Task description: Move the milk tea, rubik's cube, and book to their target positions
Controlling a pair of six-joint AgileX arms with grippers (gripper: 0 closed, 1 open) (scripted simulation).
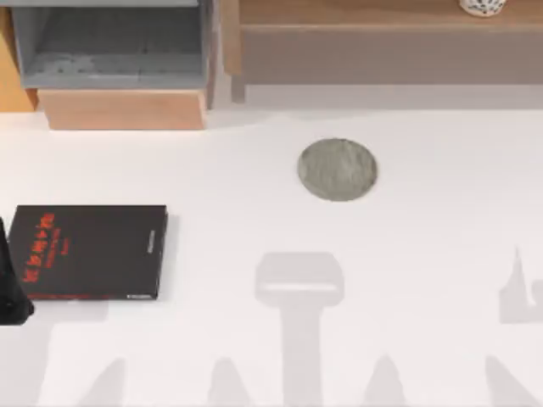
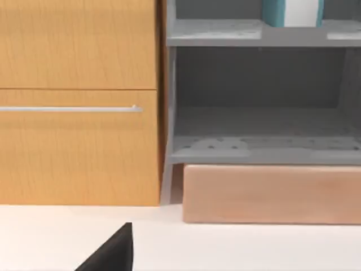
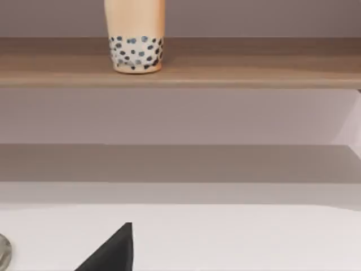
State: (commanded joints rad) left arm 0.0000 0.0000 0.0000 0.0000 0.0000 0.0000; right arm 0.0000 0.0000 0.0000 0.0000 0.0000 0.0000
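Two targets wait on the desk (image 1: 424, 254): stone disc (image 1: 337, 170) centre, black book (image 1: 89, 252) left. Milk tea (image 3: 135, 53) stands on the upper-right shelf (image 3: 237, 70); approach level. You cannot tell either gripper's state.

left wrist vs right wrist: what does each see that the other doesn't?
Left wrist: an orange wooden cabinet with a silver handle bar, grey open shelving, a teal-and-white box standing on the grey upper shelf, and a tan block under the shelving.

Right wrist: the milk tea, dark pearls at its bottom, standing on a brown wooden shelf, plus an edge of the grey stone disc on the table.

Both: the white table and a dark tool tip in the foreground.
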